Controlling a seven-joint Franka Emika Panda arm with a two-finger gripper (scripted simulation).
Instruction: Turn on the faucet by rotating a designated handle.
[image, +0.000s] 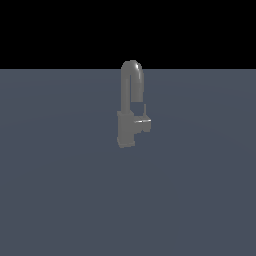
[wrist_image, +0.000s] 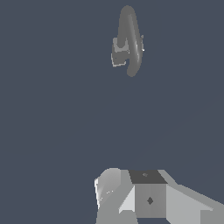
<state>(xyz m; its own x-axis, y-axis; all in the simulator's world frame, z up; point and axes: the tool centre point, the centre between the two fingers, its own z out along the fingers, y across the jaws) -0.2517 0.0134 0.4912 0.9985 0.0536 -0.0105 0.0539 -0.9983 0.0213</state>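
You are at the approach step: nothing has touched the faucet yet. It stands alone mid-worktop, its arched spout rising from a blocky base. The handle juts from that base toward the exterior view's right, with a thin rod standing upright at its end. In the wrist view the tool sits well apart from the faucet; I cannot tell whether its fingers are parted. Next, bring it beside the handle's rod, ready to push it round.
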